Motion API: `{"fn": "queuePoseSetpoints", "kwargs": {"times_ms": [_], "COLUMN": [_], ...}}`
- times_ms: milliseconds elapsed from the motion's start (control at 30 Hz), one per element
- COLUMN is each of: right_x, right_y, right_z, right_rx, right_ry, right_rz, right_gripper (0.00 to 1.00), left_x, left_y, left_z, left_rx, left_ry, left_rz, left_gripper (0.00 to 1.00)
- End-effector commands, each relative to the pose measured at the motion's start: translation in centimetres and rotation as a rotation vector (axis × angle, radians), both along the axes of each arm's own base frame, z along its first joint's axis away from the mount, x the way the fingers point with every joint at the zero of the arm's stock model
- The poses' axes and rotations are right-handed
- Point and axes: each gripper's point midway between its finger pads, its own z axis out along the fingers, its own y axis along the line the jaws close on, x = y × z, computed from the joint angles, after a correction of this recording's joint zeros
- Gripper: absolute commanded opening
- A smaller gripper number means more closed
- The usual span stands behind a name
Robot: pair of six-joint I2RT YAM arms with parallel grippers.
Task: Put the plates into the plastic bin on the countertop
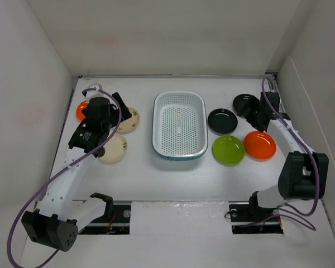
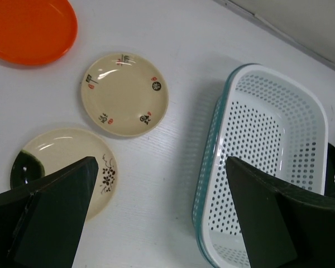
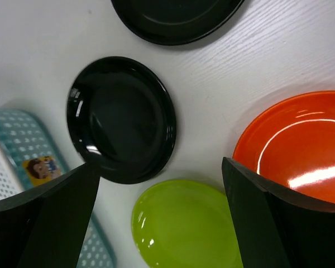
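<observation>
Jaws spread and empty, the left gripper [image 2: 161, 167] hangs above cream plates [image 2: 124, 94], the right gripper [image 3: 159, 167] above a black plate [image 3: 121, 118]; best pinch one rim squarely

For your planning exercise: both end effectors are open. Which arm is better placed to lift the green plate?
Right. The green plate lies right of the bin, near the open right end effector; the left end effector hovers over cream plates across the bin.
</observation>
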Motion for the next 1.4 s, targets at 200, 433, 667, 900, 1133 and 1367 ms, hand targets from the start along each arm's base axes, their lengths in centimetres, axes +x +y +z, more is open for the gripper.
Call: {"fn": "queuePoseSetpoints", "kwargs": {"times_ms": [200, 433, 667, 900, 1133, 1367], "right_x": [5.5, 5.9, 5.3, 5.3, 5.1, 5.7], "right_y": [2.6, 2.7, 1.5, 0.3, -0.5, -0.3], "right_z": [-2.9, -7.0, -10.0, -9.9, -10.0, -4.8], "right_rx": [0.125, 0.157, 0.136, 0.132, 0.097, 0.075], "right_ry": [-0.033, 0.046, 0.148, 0.19, 0.211, 0.102], "right_rz": [0.203, 0.185, 0.101, 0.067, 0.034, 0.008], "right_gripper": [0.87, 0.74, 0.64, 0.37, 0.0, 0.0], "left_x": [0.8, 0.5, 0.7, 0.3, 0.2, 0.3], "left_y": [-2.3, -2.2, -1.8, -0.6, -0.4, -0.3], "left_z": [0.9, 1.1, 0.6, 1.9, 2.2, 1.9], "left_rx": [-0.025, -0.027, -0.011, 0.006, 0.008, 0.014], "left_ry": [-0.013, -0.022, 0.001, -0.035, -0.045, -0.037], "left_rz": [-0.118, -0.118, -0.098, -0.046, -0.037, -0.029], "left_gripper": [1.0, 1.0, 1.0, 1.0, 1.0, 1.0]}}
